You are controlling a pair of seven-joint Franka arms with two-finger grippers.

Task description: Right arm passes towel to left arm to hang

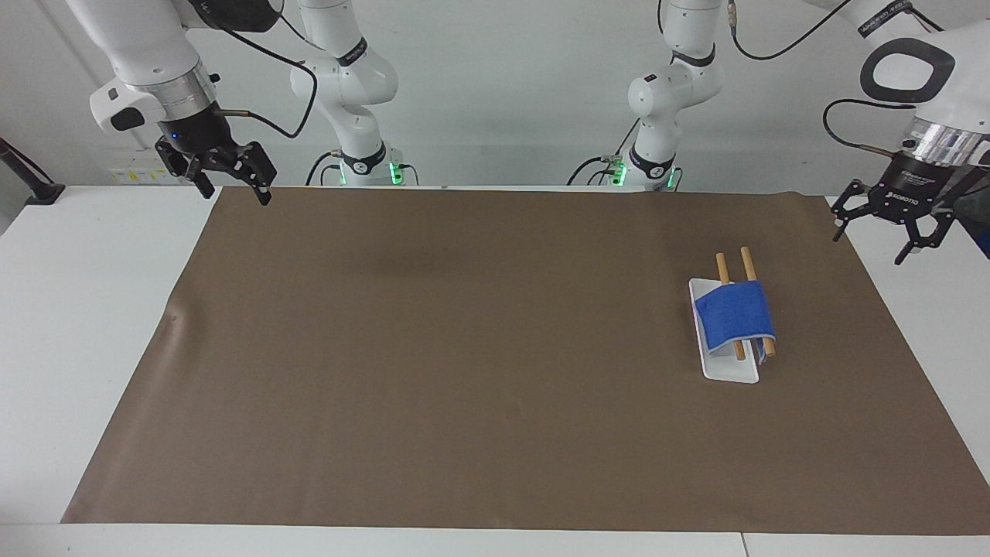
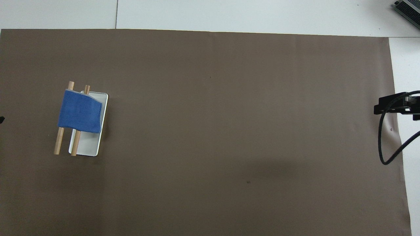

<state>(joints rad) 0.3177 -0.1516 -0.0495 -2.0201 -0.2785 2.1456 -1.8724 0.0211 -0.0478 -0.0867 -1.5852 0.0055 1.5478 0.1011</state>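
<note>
Reading the layout: you have the towel (image 1: pixel 734 312) draped over the two wooden rods (image 1: pixel 747 300) of the rack, whose white base (image 1: pixel 730 370) sits on the brown mat (image 1: pixel 464 371) toward the left arm's end of the table.
Towel lie: it hangs across both rods, its drape running crosswise to their long axis; the rods run nearer-to-farther from the robots.
Left gripper (image 1: pixel 884 227): up in the air over the mat's edge at its own end, jaws spread wide, empty, well apart from the towel.
Right gripper (image 1: pixel 230 179): raised over the mat's edge at its own end, jaws parted, empty, waiting.
Nearer arm: you would judge the left one far closer to the towel.
Task state: by the look of it, hanging is done.
Watch: one towel edge hangs low by the base.
</note>
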